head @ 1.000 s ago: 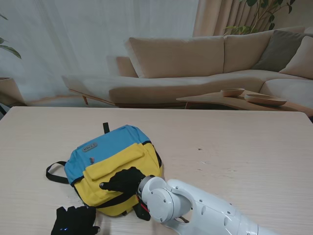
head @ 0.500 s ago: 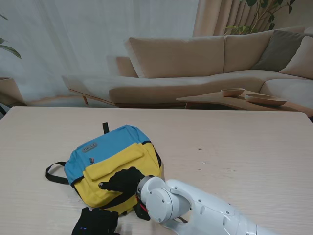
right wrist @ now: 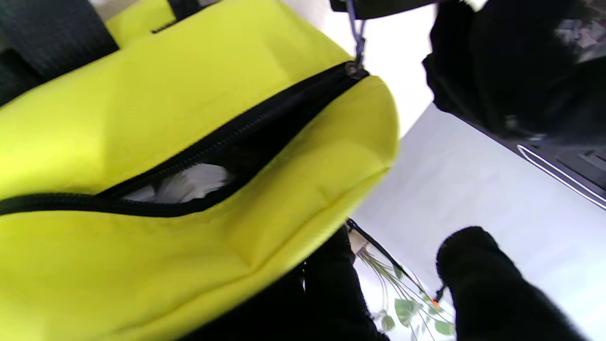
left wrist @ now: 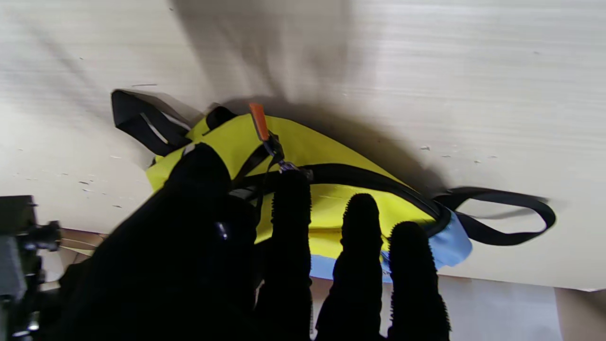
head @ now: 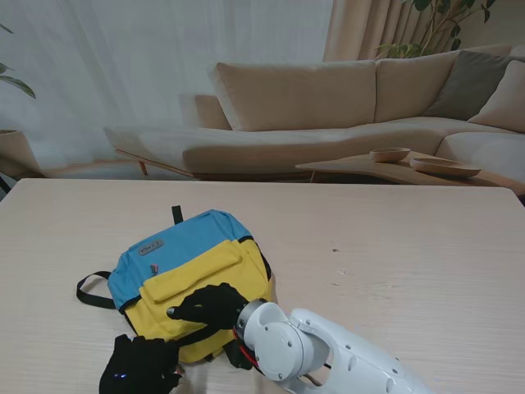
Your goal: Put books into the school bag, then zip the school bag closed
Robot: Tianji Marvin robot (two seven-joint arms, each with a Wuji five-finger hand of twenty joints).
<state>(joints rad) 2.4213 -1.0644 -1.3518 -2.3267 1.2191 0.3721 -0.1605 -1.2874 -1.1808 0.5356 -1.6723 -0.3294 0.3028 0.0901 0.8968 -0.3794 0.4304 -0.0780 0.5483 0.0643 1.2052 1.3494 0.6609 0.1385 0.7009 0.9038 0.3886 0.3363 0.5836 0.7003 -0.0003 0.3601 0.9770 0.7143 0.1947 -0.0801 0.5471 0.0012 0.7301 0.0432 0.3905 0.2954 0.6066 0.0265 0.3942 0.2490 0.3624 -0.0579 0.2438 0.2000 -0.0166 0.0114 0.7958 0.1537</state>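
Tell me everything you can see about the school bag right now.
The school bag is soft fabric, blue at the top and yellow on the front pocket and base, with black straps. It lies flat on the table. Its black zipper gapes partly open, something white showing inside. The right hand rests on it; the left hand is at its near edge.

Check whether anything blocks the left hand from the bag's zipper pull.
Nothing visible does. The left hand is already at the zipper pull on the school bag; a fingertip sits right beside the slider, with yellow fabric and a black strap around it.
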